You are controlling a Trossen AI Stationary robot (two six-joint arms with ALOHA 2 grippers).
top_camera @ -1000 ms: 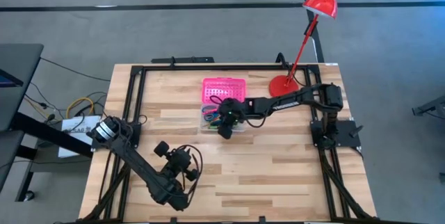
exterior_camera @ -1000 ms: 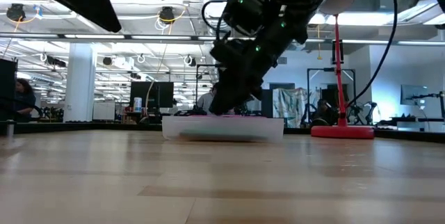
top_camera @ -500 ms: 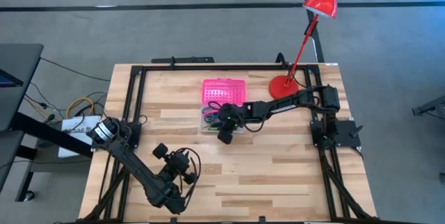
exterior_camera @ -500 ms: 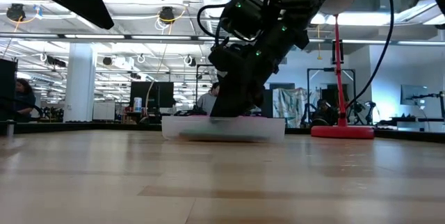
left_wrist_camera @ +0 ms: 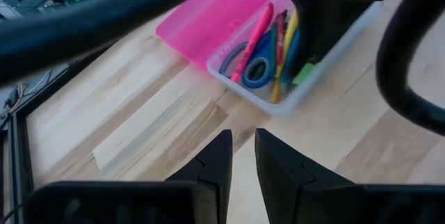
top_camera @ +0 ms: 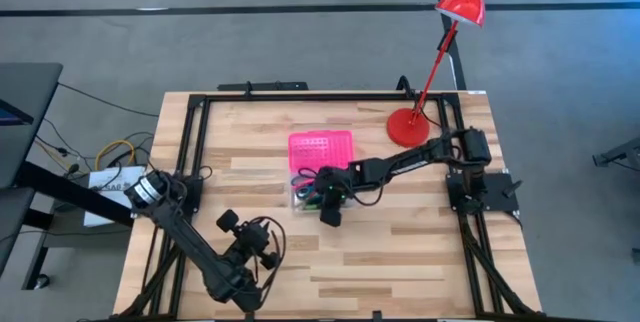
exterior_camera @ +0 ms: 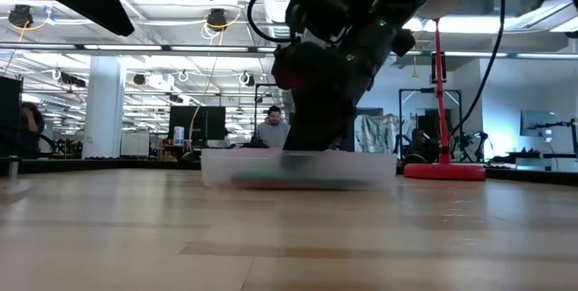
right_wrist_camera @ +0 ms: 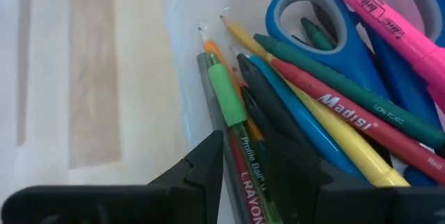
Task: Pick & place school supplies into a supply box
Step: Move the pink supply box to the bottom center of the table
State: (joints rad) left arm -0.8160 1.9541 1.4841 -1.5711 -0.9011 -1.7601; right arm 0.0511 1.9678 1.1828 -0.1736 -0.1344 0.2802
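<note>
Clear plastic supply box (top_camera: 303,195) with its bright pink hinged lid (top_camera: 321,147) laid open, mid-table. Inside: blue-handled scissors (right_wrist_camera: 361,50), pink highlighter (right_wrist_camera: 389,15), yellow pencil (right_wrist_camera: 327,123), green-gripped pen (right_wrist_camera: 233,116), long axes roughly parallel along the box.

Right gripper (right_wrist_camera: 240,165) in the box, fingers slightly parted around the green-gripped pen.

Left gripper (left_wrist_camera: 240,161) near the table's front, fingers nearly closed, empty.

Pink-lidded clear supply box (left_wrist_camera: 334,50); blue-handled scissors (right_wrist_camera: 334,26), pink highlighter (right_wrist_camera: 389,15), yellow pencil (right_wrist_camera: 327,123), red lamp (top_camera: 440,52).
</note>
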